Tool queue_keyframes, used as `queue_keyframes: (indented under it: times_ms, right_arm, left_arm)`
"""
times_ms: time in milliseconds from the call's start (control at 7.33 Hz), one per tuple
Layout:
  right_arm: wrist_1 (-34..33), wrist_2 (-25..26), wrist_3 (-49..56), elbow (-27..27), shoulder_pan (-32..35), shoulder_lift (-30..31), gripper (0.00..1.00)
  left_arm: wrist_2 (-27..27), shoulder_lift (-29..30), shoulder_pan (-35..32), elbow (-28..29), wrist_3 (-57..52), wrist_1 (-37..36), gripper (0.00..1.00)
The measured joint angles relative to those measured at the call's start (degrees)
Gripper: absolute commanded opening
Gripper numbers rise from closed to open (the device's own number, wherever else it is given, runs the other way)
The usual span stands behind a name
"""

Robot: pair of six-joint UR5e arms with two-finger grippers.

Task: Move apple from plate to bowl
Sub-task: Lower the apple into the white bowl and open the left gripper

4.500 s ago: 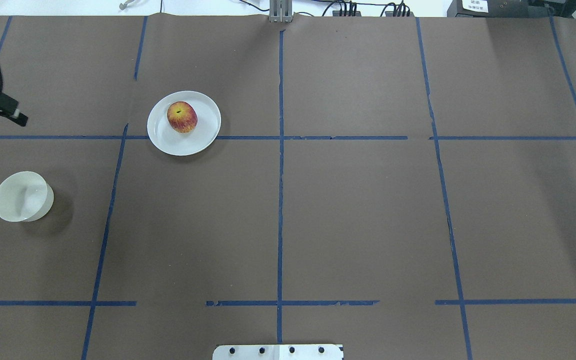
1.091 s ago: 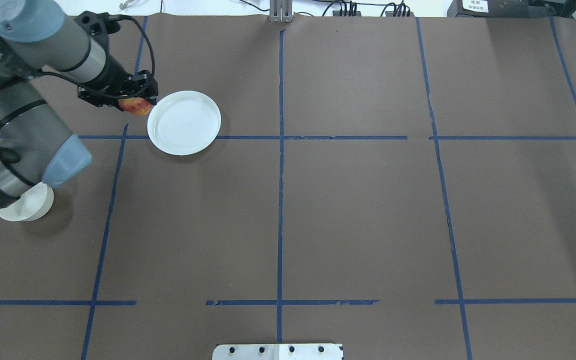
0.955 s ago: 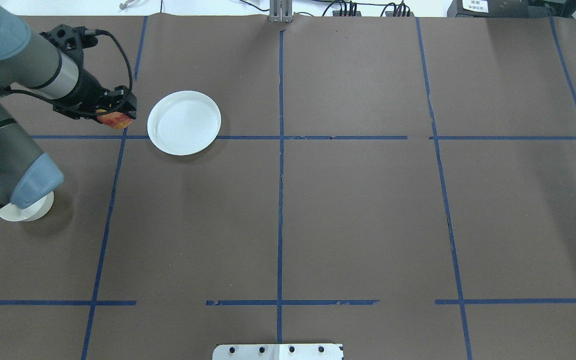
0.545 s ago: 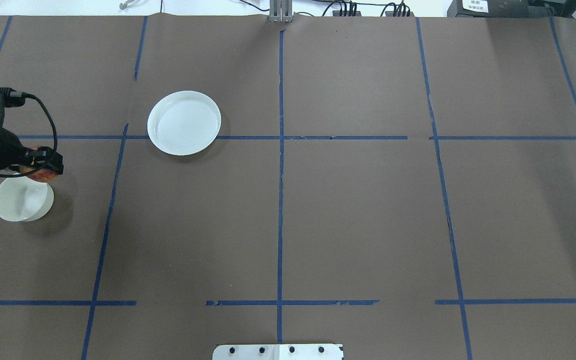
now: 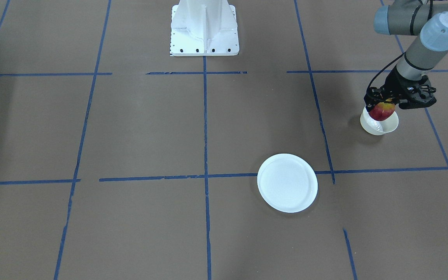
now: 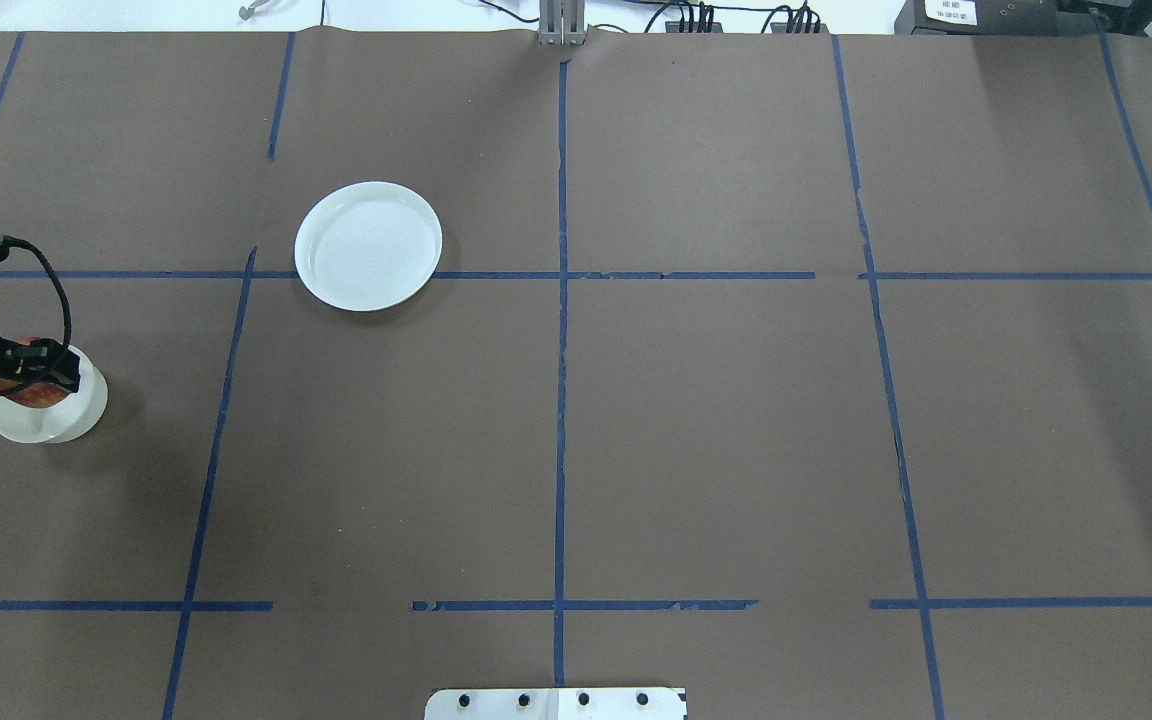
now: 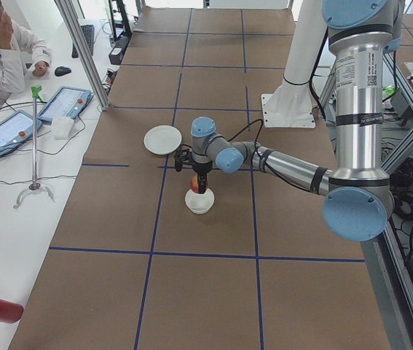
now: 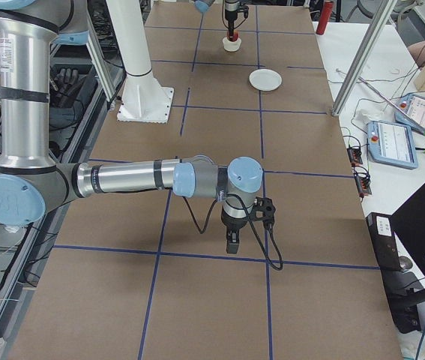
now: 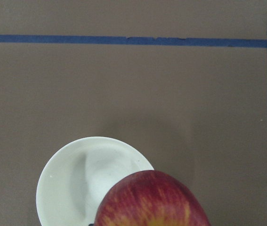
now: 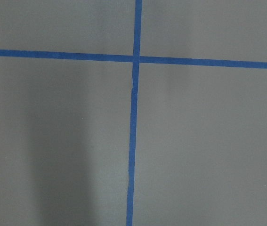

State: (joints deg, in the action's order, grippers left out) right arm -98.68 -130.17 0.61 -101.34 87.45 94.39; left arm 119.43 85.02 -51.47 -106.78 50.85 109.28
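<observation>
**Release over the bowl.** The left fingers (image 5: 383, 102) are clamped on the apple (image 5: 382, 112), which is held just above the bowl (image 5: 381, 126) and not yet inside it. In the left wrist view the apple is seen toward one side of the bowl's mouth rather than over its middle. The bowl is judged nearly twice as wide as the apple, yet an off-centre release may be expected to land the apple on the rim. The light bowl could thereby be tipped or pushed, and the apple sent rolling over the desk (image 5: 138, 124). The rim could likewise be struck by the fingers if they are lowered too far. The plate (image 5: 287, 182) lies well apart from the bowl, without the apple. Blue tape lines (image 5: 205, 128) are laid across the desk. The right fingers (image 8: 231, 244) are hung over the desk's far end; whether they are apart or together cannot be told. No obstacle is seen between apple and bowl.
</observation>
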Motion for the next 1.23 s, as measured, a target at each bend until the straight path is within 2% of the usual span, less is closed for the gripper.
queue_keyframes:
  times_ms: [273, 409, 682, 818, 1227]
  right_arm:
    - [0.0, 0.0, 0.0, 0.0, 0.0, 0.0, 1.00]
    - [0.0, 0.0, 0.0, 0.0, 0.0, 0.0, 1.00]
    - [0.0, 0.0, 0.0, -0.1, 0.0, 0.0, 1.00]
    - [0.0, 0.0, 0.0, -0.1, 0.0, 0.0, 1.00]
    - [0.0, 0.0, 0.0, -0.1, 0.0, 0.0, 1.00]
  left_arm:
    - [0.1, 0.0, 0.5, 2.9, -0.1, 1.4, 0.00]
    - [0.1, 0.1, 0.7, 3.8, -0.1, 2.2, 0.54]
    - [0.1, 0.2, 1.3, 6.2, -0.1, 5.2, 0.87]
    - [0.1, 0.2, 1.8, 7.0, -0.1, 6.3, 0.99]
    - [0.1, 0.3, 2.3, 6.9, -0.1, 7.1, 1.00]
